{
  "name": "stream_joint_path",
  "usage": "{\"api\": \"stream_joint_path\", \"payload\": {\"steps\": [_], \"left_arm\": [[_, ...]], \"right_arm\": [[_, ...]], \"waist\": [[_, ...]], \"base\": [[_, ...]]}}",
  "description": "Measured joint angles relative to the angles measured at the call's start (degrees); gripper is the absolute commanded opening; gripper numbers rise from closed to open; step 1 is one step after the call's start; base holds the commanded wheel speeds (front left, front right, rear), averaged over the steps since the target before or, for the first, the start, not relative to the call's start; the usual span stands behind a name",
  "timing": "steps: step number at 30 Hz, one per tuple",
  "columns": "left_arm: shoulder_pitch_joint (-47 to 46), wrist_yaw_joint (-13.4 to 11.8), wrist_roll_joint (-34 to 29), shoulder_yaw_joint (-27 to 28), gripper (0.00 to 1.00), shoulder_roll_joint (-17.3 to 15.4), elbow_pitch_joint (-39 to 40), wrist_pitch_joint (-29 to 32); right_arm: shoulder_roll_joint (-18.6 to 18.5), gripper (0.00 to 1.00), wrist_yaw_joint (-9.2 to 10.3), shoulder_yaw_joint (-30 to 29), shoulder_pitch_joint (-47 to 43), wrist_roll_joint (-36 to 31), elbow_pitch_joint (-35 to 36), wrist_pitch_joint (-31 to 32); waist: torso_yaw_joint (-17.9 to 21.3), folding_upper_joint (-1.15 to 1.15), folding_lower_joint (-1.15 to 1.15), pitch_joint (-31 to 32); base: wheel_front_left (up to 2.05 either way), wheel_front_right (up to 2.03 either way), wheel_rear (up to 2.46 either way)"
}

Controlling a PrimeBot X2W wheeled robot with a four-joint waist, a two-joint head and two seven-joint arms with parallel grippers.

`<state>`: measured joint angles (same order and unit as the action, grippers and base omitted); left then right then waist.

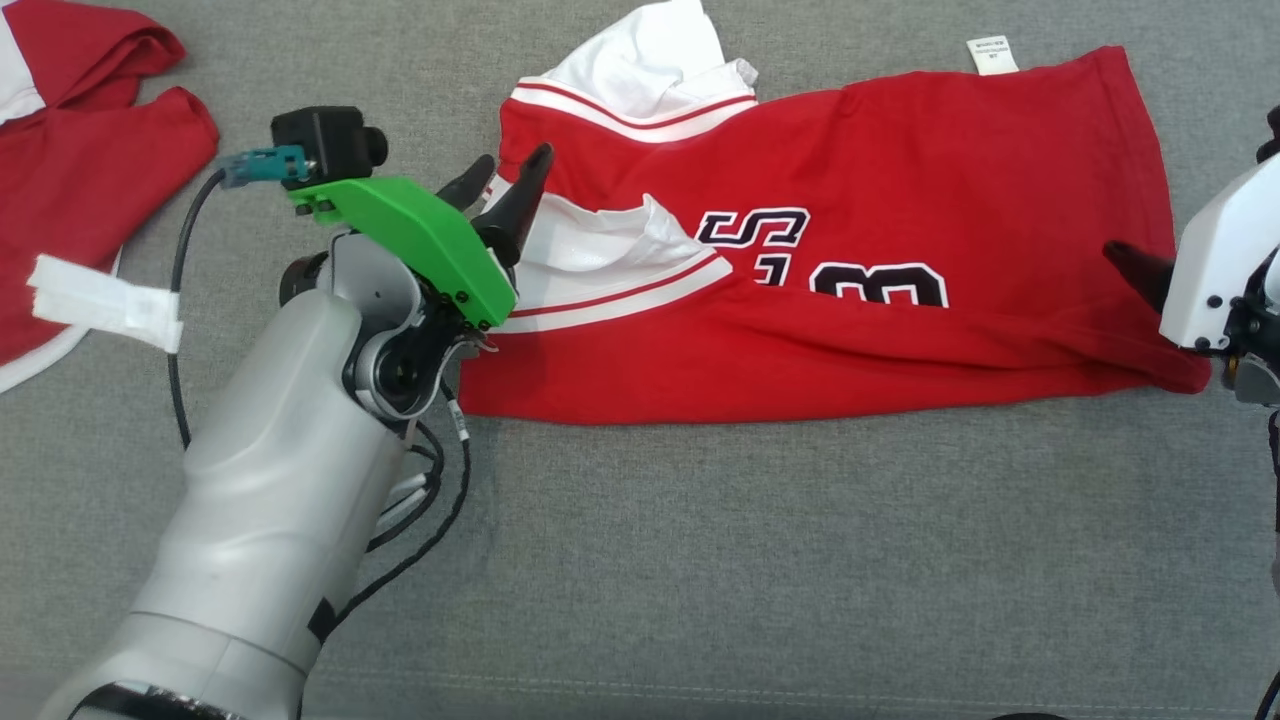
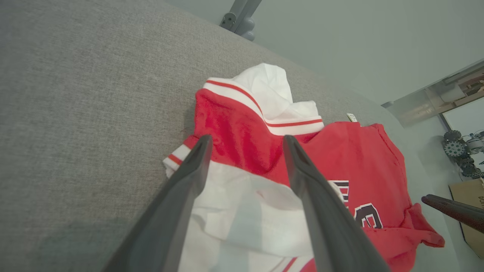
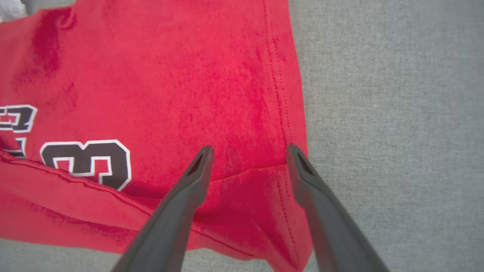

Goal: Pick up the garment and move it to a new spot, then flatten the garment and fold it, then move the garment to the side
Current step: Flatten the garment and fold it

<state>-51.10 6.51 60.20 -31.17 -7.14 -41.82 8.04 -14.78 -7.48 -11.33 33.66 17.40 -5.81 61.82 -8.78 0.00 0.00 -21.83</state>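
The garment (image 1: 900, 200) is a red jersey with white trim and black numbers, lying folded lengthwise on the grey padded surface (image 1: 700, 560). My left gripper (image 1: 512, 170) hovers over its left end, open, with nothing between its fingers. In the left wrist view the left gripper (image 2: 247, 141) stands over the white and red sleeve part of the garment (image 2: 351, 158). My right gripper (image 1: 1140, 270) is at the garment's right end. In the right wrist view the right gripper (image 3: 249, 151) is open above the hem corner of the garment (image 3: 170, 75), holding nothing.
A second red and white garment (image 1: 90, 170) lies at the far left with a white tape strip (image 1: 100, 300) on my left arm's cable above it. A black cable (image 1: 180, 300) loops beside my left arm. A cardboard box (image 2: 469, 211) stands off the surface's far end.
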Motion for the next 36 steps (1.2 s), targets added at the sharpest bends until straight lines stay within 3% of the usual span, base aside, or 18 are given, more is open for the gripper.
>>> {"api": "stream_joint_path", "payload": {"steps": [6, 10, 11, 12, 14, 19, 21, 22, 24, 31, 36], "left_arm": [[9.51, -0.67, -0.96, 3.43, 1.00, -6.56, 14.24, -9.92], [22.91, -6.65, -3.88, 5.24, 1.00, -13.04, 27.36, -14.37], [22.91, -6.65, -3.88, 5.24, 1.00, -13.04, 27.36, -14.37], [30.04, -9.89, -5.73, 5.87, 1.00, -15.21, 32.89, -17.15], [36.39, -11.34, -6.98, 5.44, 1.00, -15.74, 37.08, -19.40], [45.87, -14.15, -11.92, 6.12, 1.00, -14.74, 40.11, -22.75], [48.06, -13.97, -14.54, 7.57, 1.00, -13.43, 40.12, -22.83], [48.06, -13.97, -14.54, 7.57, 1.00, -13.43, 40.12, -22.83], [49.56, -12.82, -18.24, 10.37, 1.00, -11.77, 39.89, -23.01], [52.35, -5.45, -28.75, 19.53, 1.00, -5.94, 35.23, -23.16], [52.30, -2.43, -32.55, 25.48, 1.00, -1.42, 33.93, -23.16]], "right_arm": [[-5.60, 1.00, -0.04, 6.94, -3.61, 3.35, 7.14, -19.07], [-10.40, 1.00, -0.03, 10.09, -11.80, 3.71, 11.92, -33.90], [-10.40, 1.00, -0.03, 10.09, -11.80, 3.71, 11.92, -33.90], [-11.60, 1.00, -0.05, 10.26, -16.22, 2.09, 13.27, -41.58], [-11.90, 1.00, -0.05, 9.85, -20.74, -0.57, 13.25, -49.70], [-8.14, 1.00, -0.05, 8.32, -29.22, -7.14, 7.61, -67.29], [-6.97, 1.00, -0.05, 7.70, -31.42, -10.35, 4.25, -74.19], [-6.97, 1.00, -0.05, 7.70, -31.42, -10.35, 4.25, -74.19], [-3.54, 1.00, -0.05, 6.05, -32.48, -11.26, 0.44, -76.22], [2.96, 1.00, -0.07, 3.79, -33.83, -16.23, -0.58, -76.86], [5.83, 1.00, -0.05, 1.43, -35.20, -17.77, 0.73, -76.87]], "waist": [[1.11, 0.00, 0.00, 2.69], [1.74, 0.00, 0.00, 5.04], [1.74, 0.00, 0.00, 5.04], [2.00, 0.00, 0.00, 6.18], [2.24, 0.00, 0.00, 7.21], [2.75, 0.00, 0.00, 9.52], [2.96, 0.00, 0.00, 10.44], [2.96, 0.00, 0.00, 10.44], [3.10, 0.00, 0.00, 11.45], [3.60, 0.00, 0.00, 14.09], [3.50, 0.00, 0.00, 15.25]], "base": [[0.00, 0.00, 0.00], [0.00, 0.00, 0.00], [0.00, 0.00, 0.00], [0.00, 0.00, 0.00], [0.00, 0.00, 0.00], [0.00, 0.00, 0.00], [0.00, 0.00, 0.00], [0.00, 0.00, 0.00], [0.00, 0.00, 0.00], [0.00, 0.00, 0.00], [0.00, 0.00, 0.00]]}}
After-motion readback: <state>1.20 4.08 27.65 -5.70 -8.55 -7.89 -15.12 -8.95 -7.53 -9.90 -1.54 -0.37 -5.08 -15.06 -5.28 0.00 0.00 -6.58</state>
